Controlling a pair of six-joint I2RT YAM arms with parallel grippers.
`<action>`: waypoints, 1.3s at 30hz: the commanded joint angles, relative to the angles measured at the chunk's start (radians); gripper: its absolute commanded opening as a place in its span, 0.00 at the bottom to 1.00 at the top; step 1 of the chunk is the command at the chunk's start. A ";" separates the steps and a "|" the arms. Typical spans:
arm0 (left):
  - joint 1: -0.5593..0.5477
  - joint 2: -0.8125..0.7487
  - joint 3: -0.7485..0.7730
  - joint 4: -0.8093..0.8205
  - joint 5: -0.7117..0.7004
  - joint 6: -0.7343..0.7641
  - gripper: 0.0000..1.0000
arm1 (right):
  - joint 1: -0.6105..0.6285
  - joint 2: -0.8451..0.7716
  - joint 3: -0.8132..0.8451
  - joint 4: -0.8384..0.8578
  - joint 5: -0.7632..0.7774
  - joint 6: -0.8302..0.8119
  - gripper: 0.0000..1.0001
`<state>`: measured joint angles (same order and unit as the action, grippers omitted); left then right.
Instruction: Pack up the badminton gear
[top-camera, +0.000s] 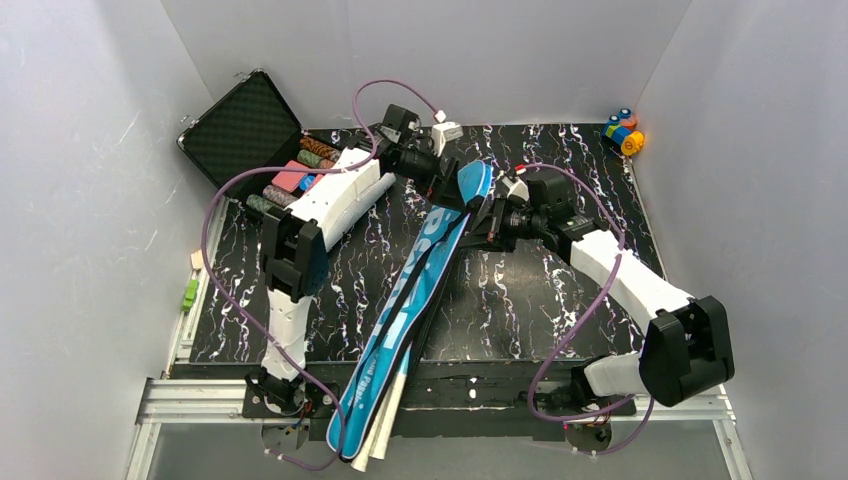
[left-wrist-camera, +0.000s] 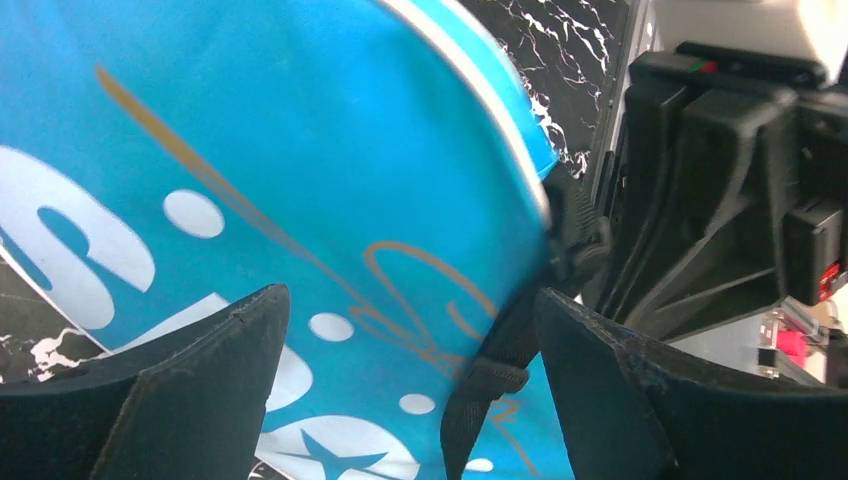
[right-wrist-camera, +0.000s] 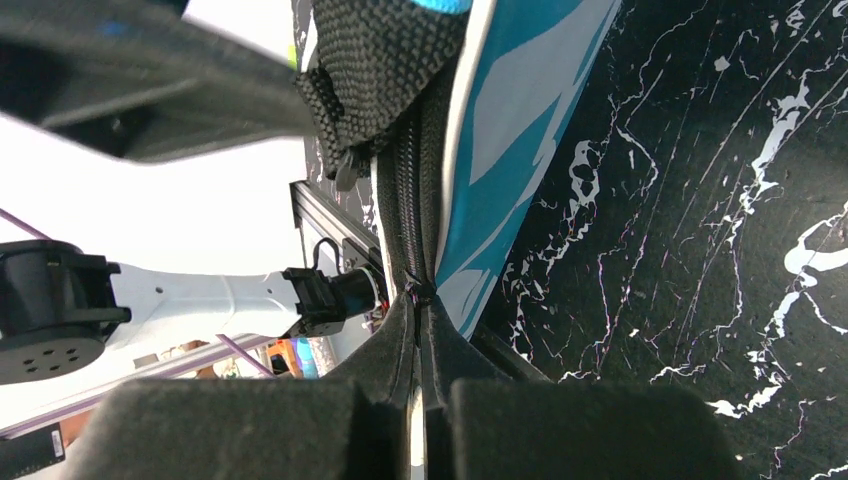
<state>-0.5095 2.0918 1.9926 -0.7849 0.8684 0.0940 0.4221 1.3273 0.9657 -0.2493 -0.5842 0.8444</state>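
**A:** Where are we with the packing?

**B:** Closing up, we reckon. The bag (top-camera: 415, 290) lies slantwise across the bench (top-camera: 540, 310), with its narrow end hanging over the near edge. A white tube (top-camera: 378, 445) shows at that end, and we cannot tell whether it is inside. Our right claw (right-wrist-camera: 420, 310) is pressed together, pinching the zip (right-wrist-camera: 408, 200) on the bag's right edge, near the wide end.

**A:** And our left claw (left-wrist-camera: 408, 300)?

**B:** Spread wide over the bag's wide end, gripping nothing. The black strap (left-wrist-camera: 500, 350) runs just inside one finger.

**A:** So what next?

**B:** We should draw the zip along the bag's edge. The left claw probably has to press or pinch the bag first, or the cloth may slide along with the pull.

**A:** And the surroundings?

**B:** The bench is black with white veins, between plain pale walls (top-camera: 90, 150). An open case (top-camera: 250, 130) sits left of the bag's wide end, and a small toy (top-camera: 622, 130) is well to its right.
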 joint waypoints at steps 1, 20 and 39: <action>0.040 -0.044 0.091 0.028 0.148 0.002 0.93 | 0.005 0.008 0.062 0.086 -0.067 -0.010 0.01; 0.014 -0.183 -0.187 0.193 0.097 -0.149 0.89 | 0.067 0.083 0.160 0.110 -0.048 0.015 0.01; 0.006 -0.217 -0.201 0.172 -0.026 -0.200 0.00 | 0.112 0.076 0.126 0.122 -0.018 0.037 0.01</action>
<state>-0.4992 1.9575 1.8065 -0.6262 0.8589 -0.1055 0.5186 1.4471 1.0737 -0.1833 -0.5564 0.8783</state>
